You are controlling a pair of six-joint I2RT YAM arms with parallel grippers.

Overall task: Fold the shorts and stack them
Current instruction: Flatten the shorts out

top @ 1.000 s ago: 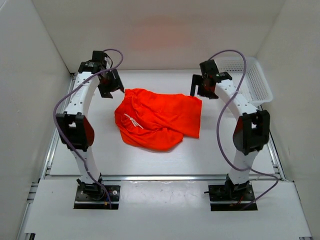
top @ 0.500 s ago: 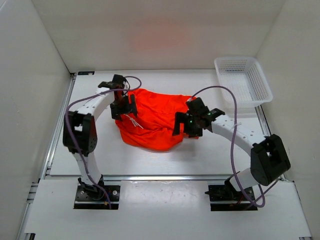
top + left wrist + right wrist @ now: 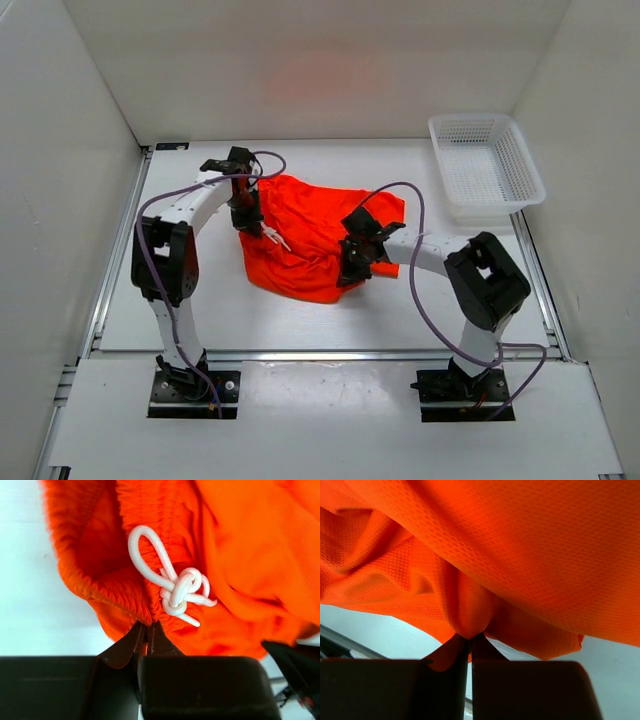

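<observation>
The orange-red shorts (image 3: 310, 235) lie crumpled in the middle of the table, their knotted white drawstring (image 3: 175, 587) showing at the waistband. My left gripper (image 3: 247, 215) is at the shorts' left edge, shut on the ribbed waistband (image 3: 125, 597) just beside the drawstring knot. My right gripper (image 3: 352, 262) is at the shorts' lower right, shut on a pinched fold of the mesh fabric (image 3: 470, 615). In both wrist views the jaws meet with orange cloth caught between their tips.
A white mesh basket (image 3: 487, 165) stands at the back right corner. White walls enclose the table on three sides. A metal rail runs along the near edge in front of the arm bases.
Both arms came down from the back onto the shorts. Both grippers went from open to shut on the fabric. The right arm folded in toward the centre, and the basket is uncovered.
</observation>
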